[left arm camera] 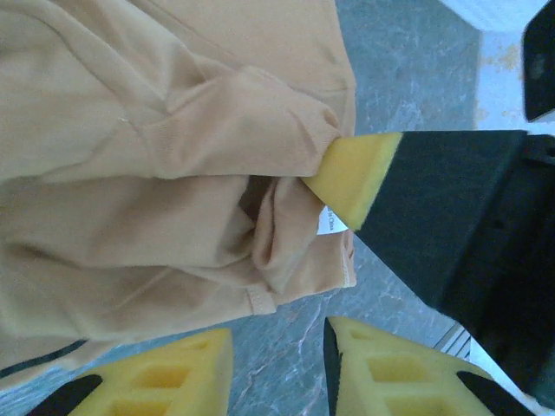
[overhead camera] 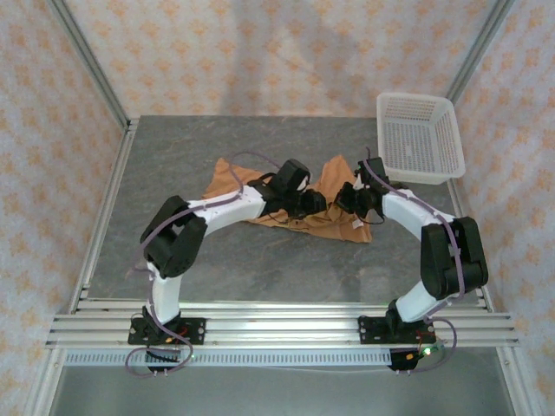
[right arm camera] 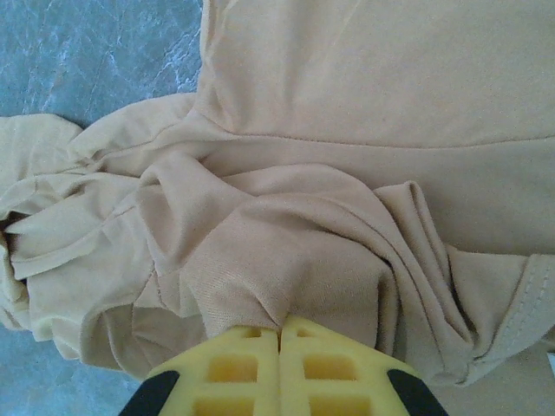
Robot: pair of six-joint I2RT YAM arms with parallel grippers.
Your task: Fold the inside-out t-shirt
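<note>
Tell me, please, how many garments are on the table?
1: the orange-tan t-shirt, crumpled in the middle of the table, a fold pinched by the right gripper. Another may hide beneath.

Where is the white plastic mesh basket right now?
In the top view, the white plastic mesh basket sits at the grey table's far right corner, beyond and to the right of the crumpled orange-tan cloth t-shirt.

This is a robotics lab test cell, not a lived-in room. A grey stone-look table [overhead camera: 173,147] stands inside bare aluminium posts [overhead camera: 88,56], with patterned backdrop sheets [overhead camera: 277,52] closing it off behind and on both sides. A left arm [overhead camera: 221,211] and right arm [overhead camera: 447,251] are bolted to slotted aluminium rails [overhead camera: 277,328] along the table's near edge, where cables [overhead camera: 143,360] loop loose. A white plastic basket [overhead camera: 414,95] sits at the table's far right corner.
</note>
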